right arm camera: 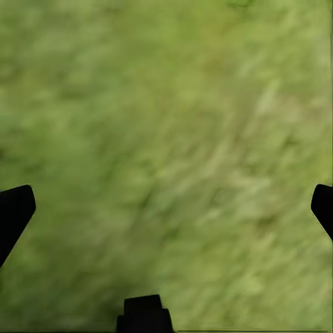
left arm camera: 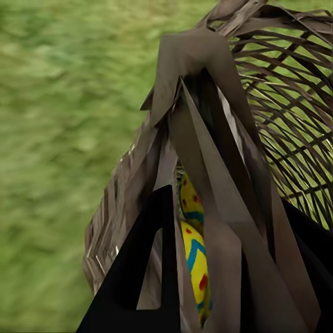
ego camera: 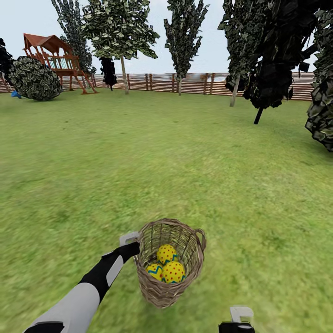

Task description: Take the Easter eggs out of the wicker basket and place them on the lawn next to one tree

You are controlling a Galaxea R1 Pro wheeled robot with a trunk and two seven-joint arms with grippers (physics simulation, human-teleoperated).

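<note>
The wicker basket (ego camera: 157, 286) hangs above the lawn (ego camera: 185, 152) just in front of me, leaning a little. Three yellow Easter eggs with red dots and blue zigzags lie inside it: one at the back (ego camera: 166, 253), one at the front (ego camera: 174, 273) and one to the left (ego camera: 154, 270). My left gripper (ego camera: 134, 247) is shut on the basket's left rim. In the left wrist view the woven rim (left arm camera: 208, 104) runs between the dark fingers (left arm camera: 139, 277), with an egg (left arm camera: 193, 260) behind the weave. My right gripper (ego camera: 240, 317) (right arm camera: 170, 205) is open over bare grass to the basket's right.
Pale-trunked trees (ego camera: 124, 74) (ego camera: 236, 90) stand far off along a brown slatted fence (ego camera: 194, 83). A dark leafy tree (ego camera: 273, 69) is at the right, with a wooden play structure (ego camera: 55, 58) and a round bush (ego camera: 34, 78) at the far left. Open grass lies between.
</note>
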